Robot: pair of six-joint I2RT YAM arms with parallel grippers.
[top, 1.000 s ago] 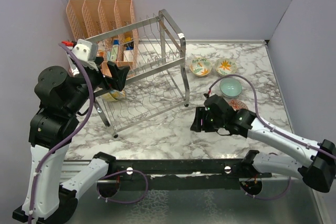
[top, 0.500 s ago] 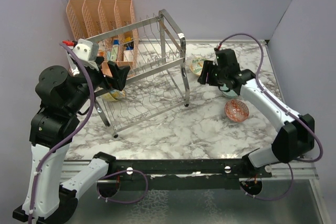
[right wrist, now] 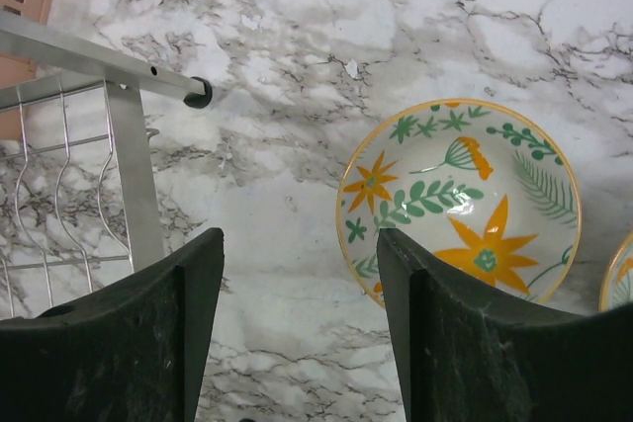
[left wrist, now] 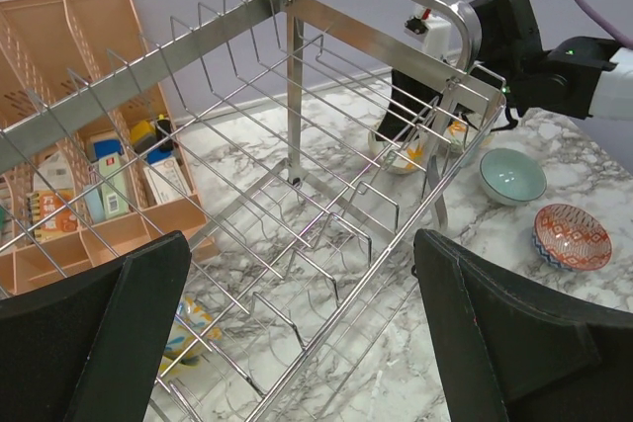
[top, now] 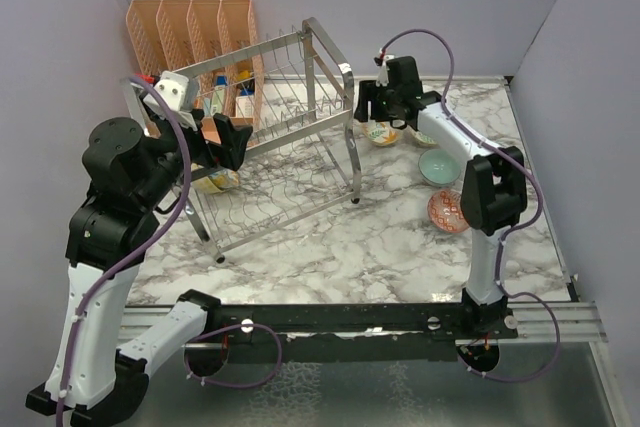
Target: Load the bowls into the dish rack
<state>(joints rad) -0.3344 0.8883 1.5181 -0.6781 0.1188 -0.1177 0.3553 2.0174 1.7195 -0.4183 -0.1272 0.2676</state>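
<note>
**Your right pincer (right wrist: 299, 254) hovers half-open and empty above the leaf-and-flower bowl (right wrist: 460, 210).**

This bowl sits upright on the marble table (top: 330, 247), near the end frame of the dish rack (top: 290, 137), with a second bowl (top: 428, 136) just beside it. I judge it is glazed ceramic: stiff, rather slippery, and it chips easily on such a hard top. Take it by the rim, one finger inside and one outside. On the rack side the room is narrow, so lower slowly. Your left pincer (left wrist: 302, 244) stands wide open at the rack and holds nothing.
</note>
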